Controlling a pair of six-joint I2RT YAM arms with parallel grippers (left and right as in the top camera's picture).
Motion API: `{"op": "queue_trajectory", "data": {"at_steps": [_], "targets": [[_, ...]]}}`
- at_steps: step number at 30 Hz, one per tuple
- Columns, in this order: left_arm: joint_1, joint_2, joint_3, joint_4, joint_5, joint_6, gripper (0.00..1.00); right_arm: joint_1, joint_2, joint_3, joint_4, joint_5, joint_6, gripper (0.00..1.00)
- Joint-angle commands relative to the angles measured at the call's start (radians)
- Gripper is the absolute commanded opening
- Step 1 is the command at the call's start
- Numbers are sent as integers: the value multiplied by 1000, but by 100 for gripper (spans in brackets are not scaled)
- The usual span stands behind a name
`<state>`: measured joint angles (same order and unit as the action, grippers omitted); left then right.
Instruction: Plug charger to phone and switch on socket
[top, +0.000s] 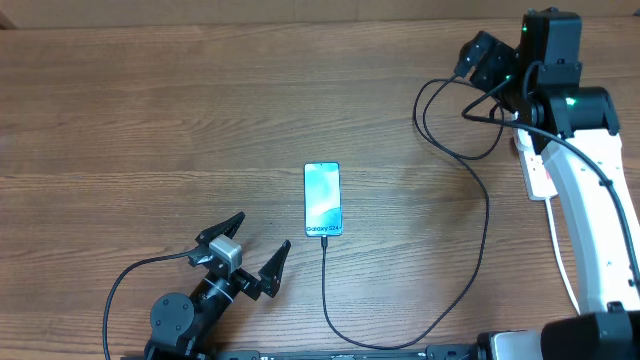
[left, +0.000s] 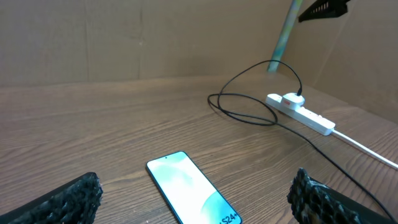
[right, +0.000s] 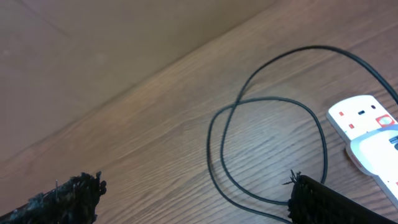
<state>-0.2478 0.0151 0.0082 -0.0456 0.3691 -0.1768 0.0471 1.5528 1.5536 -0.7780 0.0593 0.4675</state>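
Note:
The phone (top: 322, 198) lies flat mid-table with its light blue screen up; in the left wrist view the phone (left: 188, 188) is between my spread fingers. The thin black charger cable (top: 486, 240) meets the phone's near edge, sweeps right and loops up to the white socket (top: 537, 168). A white plug block (left: 292, 98) sits in the socket (left: 311, 117). The left gripper (top: 264, 231) is open just short of the phone, holding nothing. My right gripper (top: 484, 66) hangs open above the cable loops (right: 273, 140), with the socket (right: 360, 114) and its red marks to the right.
The socket's thick white cord (left: 367, 148) trails off to the right. A brown board wall (left: 124, 37) closes the far side of the wooden table (top: 150, 120). The left arm's own thin black wire (top: 125, 285) curls beside its base.

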Motion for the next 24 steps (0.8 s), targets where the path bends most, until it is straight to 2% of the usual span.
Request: {"op": "queue_trajectory", "data": {"at_steps": [1,24], "targets": [[6,-11,-3,-2,-11,23,100,4,-64,3,6,10,2,100],[6,-11,-3,-2,-11,23,100,4,-161,3,6,10,2,100]]}}
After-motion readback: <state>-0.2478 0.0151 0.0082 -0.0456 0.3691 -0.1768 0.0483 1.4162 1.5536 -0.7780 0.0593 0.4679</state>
